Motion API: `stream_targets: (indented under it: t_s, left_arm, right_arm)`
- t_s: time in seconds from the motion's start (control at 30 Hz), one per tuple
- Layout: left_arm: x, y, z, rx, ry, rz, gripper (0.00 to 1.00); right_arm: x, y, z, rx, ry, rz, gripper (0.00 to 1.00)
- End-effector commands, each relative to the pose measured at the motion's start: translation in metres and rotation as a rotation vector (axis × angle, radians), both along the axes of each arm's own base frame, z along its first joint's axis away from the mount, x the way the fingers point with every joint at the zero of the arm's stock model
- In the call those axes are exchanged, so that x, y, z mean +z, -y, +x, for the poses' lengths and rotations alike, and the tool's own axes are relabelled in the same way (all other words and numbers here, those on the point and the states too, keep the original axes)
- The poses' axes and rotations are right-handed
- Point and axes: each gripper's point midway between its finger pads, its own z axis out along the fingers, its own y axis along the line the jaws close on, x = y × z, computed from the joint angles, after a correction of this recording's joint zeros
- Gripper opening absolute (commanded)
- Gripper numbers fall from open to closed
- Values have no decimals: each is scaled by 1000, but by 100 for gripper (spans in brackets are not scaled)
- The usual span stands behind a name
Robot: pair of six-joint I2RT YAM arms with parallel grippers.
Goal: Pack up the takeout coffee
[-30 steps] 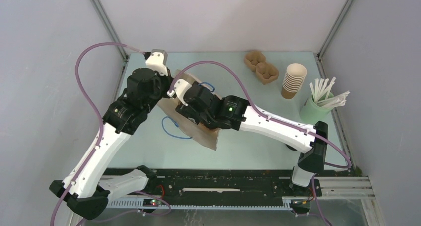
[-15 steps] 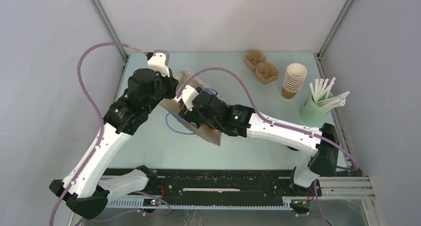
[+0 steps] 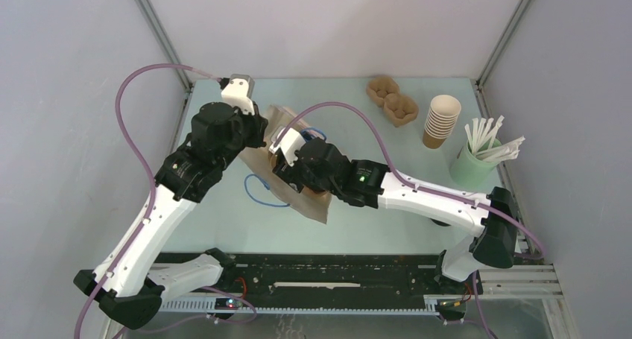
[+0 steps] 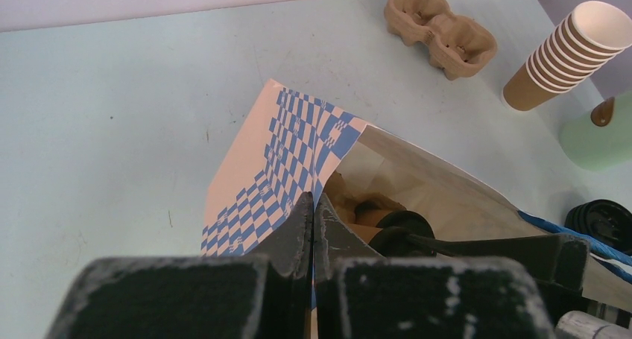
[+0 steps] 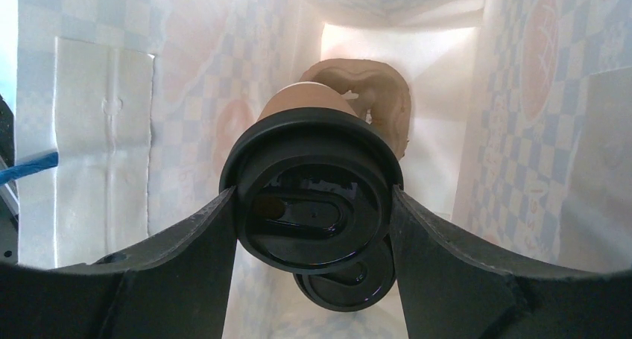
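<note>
A paper bag (image 4: 298,138) with blue checks stands upright, mouth held wide. My left gripper (image 4: 313,212) is shut on its upper edge. In the right wrist view, my right gripper (image 5: 313,205) reaches inside the bag, both fingers pressed against the black lid of a brown takeout coffee cup (image 5: 311,175). A second lidded cup (image 5: 350,283) sits just below it, deeper in the bag, by a brown pulp carrier (image 5: 373,93). From the top view the bag (image 3: 298,197) hides the right gripper's fingertips; the left gripper (image 3: 261,134) is at the bag's far edge.
An empty pulp carrier (image 3: 393,100), a stack of lidless brown cups (image 3: 441,121) and a green holder of wrapped straws (image 3: 477,160) stand at the back right. The bag's blue cord handle (image 3: 257,190) sticks out over the table. Loose black lids (image 4: 604,220) sit beside the bag.
The right arm has turned a little in the bag with the cup. The bag has shifted slightly; the left gripper stays clamped on its edge.
</note>
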Motion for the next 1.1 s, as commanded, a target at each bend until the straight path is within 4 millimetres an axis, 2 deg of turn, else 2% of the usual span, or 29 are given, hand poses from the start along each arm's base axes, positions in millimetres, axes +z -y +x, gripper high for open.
stream_targets:
  t_s: [0.0,0.13,0.27,0.53,0.83,0.97,1.07]
  left_arm:
    - [27,0,-1,-1,69,-46,0]
    - [28,-1,-3,0,71,-46,0]
    - [29,-1,-4,-5,76,-47,0]
    - [35,2,-6,-30,95,-44,0]
    - [34,1,-8,-25,96,-44,0]
    - [34,-1,-8,-18,97,-39,0]
    - [34,-2,-7,-17,99,-33,0]
  right_arm:
    - [17,2,1,-3,18,59,12]
    - [5,-5,3,9,19,37,12]
    - [10,-9,17,-18,26,43,12]
    - [-1,-3,36,-117,43,-26,11]
    - [-15,-9,35,-115,66,-77,11]
    - [-21,-3,32,-120,57,-82,11]
    - [-18,1,27,-94,57,-36,11]
